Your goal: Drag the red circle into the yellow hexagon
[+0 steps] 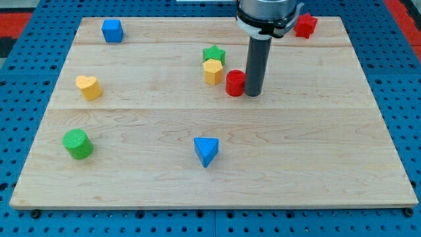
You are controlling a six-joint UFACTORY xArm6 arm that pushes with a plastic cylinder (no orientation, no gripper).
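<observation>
Pincer absent, state untellable; rod tip touching red wooden circle block just left. Yellow wooden hexagon block further left, small gap remaining. Nearly done.

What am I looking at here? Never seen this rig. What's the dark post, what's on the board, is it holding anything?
It's a single picture from one camera looking down at a wooden board. The dark post is the robot arm's tool: a plain rod with no claw, so nothing is held. It only pushes blocks by sliding my tip across the board.

My tip sits right against the view's right side of the red circle. Just to the view's left of that is the yellow hexagon, with a green star touching it from above.

Elsewhere: a blue cube top left, a red star top right, a yellow heart left, a green cylinder lower left, a blue triangle bottom centre.
</observation>
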